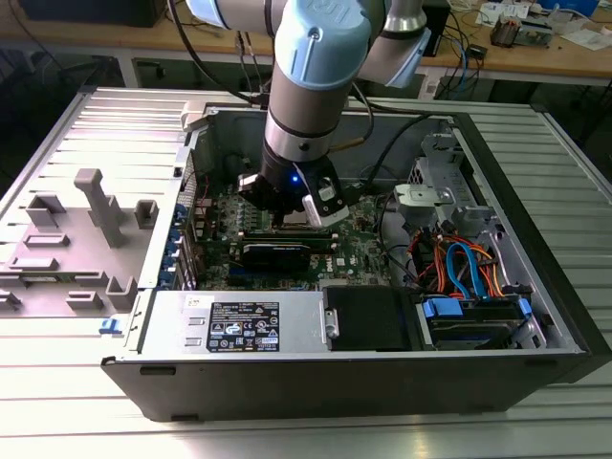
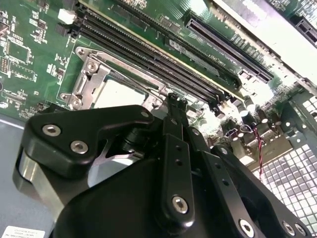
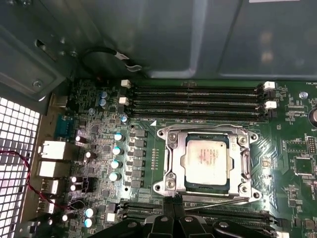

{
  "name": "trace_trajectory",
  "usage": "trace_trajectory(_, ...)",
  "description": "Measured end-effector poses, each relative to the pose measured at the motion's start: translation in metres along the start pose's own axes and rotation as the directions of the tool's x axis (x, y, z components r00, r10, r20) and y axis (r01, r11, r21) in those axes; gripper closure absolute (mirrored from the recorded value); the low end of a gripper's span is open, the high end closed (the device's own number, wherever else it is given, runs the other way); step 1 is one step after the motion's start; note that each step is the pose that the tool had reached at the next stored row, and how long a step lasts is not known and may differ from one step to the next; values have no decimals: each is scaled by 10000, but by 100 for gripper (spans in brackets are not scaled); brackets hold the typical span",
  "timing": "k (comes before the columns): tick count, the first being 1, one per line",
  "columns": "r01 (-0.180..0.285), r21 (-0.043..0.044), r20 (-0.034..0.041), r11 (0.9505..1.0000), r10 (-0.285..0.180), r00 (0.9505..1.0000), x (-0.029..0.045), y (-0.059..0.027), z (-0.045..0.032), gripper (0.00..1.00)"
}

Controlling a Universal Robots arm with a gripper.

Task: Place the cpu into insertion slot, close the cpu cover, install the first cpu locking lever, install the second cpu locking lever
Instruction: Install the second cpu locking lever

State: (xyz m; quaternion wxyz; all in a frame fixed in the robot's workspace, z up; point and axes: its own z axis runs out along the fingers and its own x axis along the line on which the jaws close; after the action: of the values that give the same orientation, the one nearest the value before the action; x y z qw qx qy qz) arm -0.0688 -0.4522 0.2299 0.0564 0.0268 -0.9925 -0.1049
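End effector: black linkage end effector (image 3: 173, 218), fingertips drawn together on nothing, just beside the socket's near rail.
Cover: thin silver metal frame cpu cover (image 3: 171, 166) lies flat over the socket.
Chip: dull silver square cpu (image 3: 206, 159) sits seated in the insertion slot (image 3: 207, 186).
Lever: thin wire lever (image 3: 218, 203) along the near rail; press straight, tips low.
Room: black memory slots (image 3: 198, 101) beyond the socket; little sideways clearance.

We see an open computer case (image 1: 535, 378) on a slatted metal table (image 1: 287, 435), its green motherboard (image 3: 292, 144) carrying long black memory slots (image 3: 198, 101).
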Motion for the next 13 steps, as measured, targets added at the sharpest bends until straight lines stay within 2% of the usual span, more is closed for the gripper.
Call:
trace_trajectory(3,1,-9,0,10000,-1,10000,1,-22,-4,89)
trace_trajectory(6,8,-68,3,10000,-8,10000,3,-51,-10,89)
trace_trajectory(7,14,-116,5,9999,-14,10000,4,-61,-12,89)
trace_trajectory(9,32,-279,11,9996,-32,10000,5,-73,-14,89)
trace_trajectory(11,48,-396,16,9992,-47,10000,4,-78,-12,89)
trace_trajectory(13,53,-449,19,9990,-52,10000,7,-89,-14,89)
